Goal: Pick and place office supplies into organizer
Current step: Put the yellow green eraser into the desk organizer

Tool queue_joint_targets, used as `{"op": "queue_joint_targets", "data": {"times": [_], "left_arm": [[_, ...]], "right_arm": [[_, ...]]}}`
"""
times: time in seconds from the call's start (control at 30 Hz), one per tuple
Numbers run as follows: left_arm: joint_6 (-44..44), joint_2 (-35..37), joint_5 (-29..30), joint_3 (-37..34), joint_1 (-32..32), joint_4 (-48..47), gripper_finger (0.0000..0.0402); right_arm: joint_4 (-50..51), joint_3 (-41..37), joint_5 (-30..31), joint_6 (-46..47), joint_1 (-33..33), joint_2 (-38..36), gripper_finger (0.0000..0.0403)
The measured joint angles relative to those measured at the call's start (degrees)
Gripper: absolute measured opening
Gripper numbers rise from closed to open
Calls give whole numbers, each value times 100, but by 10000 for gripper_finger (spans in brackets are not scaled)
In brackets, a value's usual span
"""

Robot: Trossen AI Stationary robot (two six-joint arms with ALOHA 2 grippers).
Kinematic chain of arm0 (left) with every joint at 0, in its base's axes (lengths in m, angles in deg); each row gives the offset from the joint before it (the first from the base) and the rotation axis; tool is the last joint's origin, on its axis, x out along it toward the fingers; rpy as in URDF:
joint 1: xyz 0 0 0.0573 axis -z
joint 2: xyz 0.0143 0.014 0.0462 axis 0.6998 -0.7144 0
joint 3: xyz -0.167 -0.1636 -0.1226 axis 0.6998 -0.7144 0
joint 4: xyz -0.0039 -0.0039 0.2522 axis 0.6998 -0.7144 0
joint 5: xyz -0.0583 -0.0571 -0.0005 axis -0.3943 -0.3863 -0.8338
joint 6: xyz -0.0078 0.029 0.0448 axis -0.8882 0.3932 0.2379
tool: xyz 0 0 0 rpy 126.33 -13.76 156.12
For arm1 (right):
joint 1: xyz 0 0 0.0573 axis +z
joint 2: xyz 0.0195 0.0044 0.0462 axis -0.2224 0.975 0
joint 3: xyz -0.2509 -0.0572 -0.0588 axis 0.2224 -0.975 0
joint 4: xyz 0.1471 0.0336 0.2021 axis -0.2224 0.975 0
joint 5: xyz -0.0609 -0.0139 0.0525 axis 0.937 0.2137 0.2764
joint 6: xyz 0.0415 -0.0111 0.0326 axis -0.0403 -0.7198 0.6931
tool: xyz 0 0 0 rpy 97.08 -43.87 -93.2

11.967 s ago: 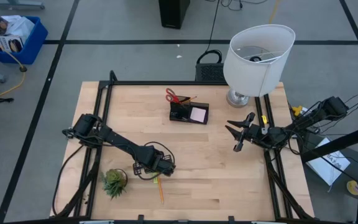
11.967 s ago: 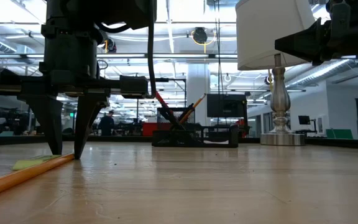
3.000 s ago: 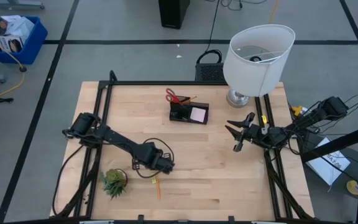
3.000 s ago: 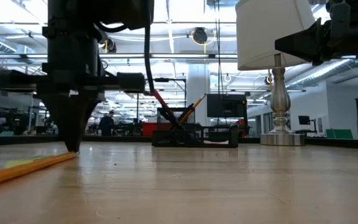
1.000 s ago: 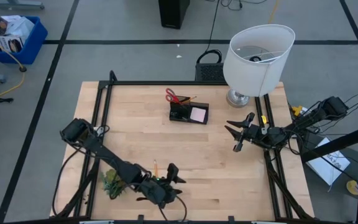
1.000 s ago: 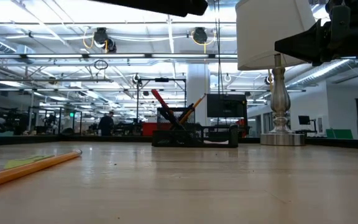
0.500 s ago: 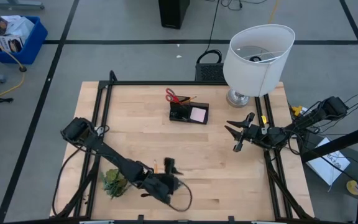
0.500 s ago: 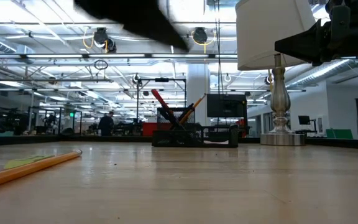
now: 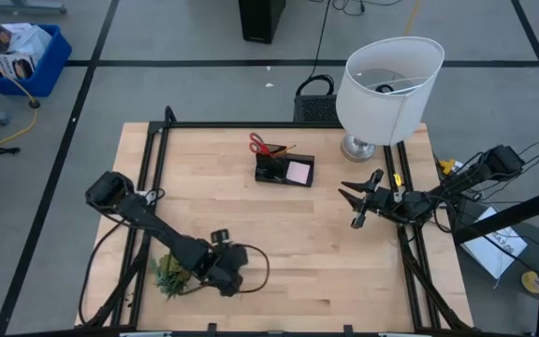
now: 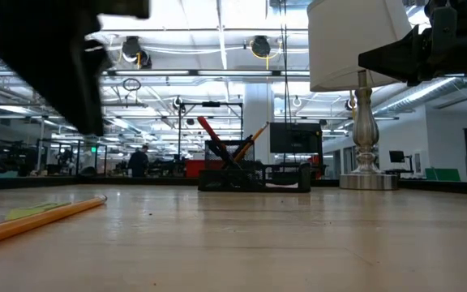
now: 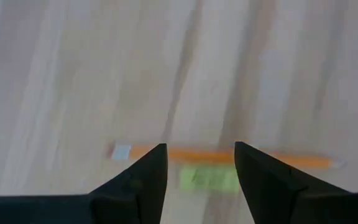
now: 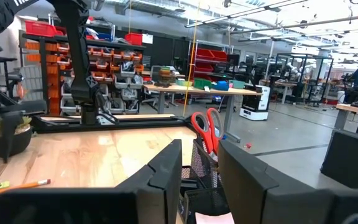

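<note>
Orange pencil lies crosswise just past the left gripper, whose parted fingers frame its middle, holding nothing, above the table.

Light falls evenly from above; the wooden table reads bright with only faint, soft shadows under the arms; the white lampshade is the brightest patch overhead, close to washed out. At table height the ceiling strip lights glare behind dark silhouettes, and the near boards go soft (focus sits farther back); a black arm shape smears with motion blur. The left wrist picture is blurred throughout, the pencil streaked; the right wrist picture is sharp in the distance, its near fingers soft.
</note>
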Motion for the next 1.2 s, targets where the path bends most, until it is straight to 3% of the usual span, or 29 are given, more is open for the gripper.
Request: {"op": "queue_joint_targets", "data": {"times": [0.13, 0.5, 0.67, 0.8, 0.9, 0.97, 1.2], "left_arm": [[-1118, 0, -82, -6, 28, -710, 199], [-4408, 0, -102, -7, -10, -18, 202], [-5079, 76, -485, -4, -28, 114, 202], [-6687, 72, -1012, 0, -44, 108, 202], [-7793, 72, -1074, 0, -54, -79, 202], [-8115, 66, -1221, -4, -129, -146, 202], [-8044, 61, -1375, -4, -328, -74, 202]], "right_arm": [[0, 1, 1, 0, 0, 2, 100], [0, 1, 1, -2, 0, 2, 100], [-7, -1, 1, 0, 0, 0, 100], [-9, 1, 0, 0, 0, 2, 100], [-3, 0, 1, -1, 0, 0, 100], [-5, 1, 0, 0, 0, 2, 100], [-3, 0, -1, 0, -1, 0, 100]]}}
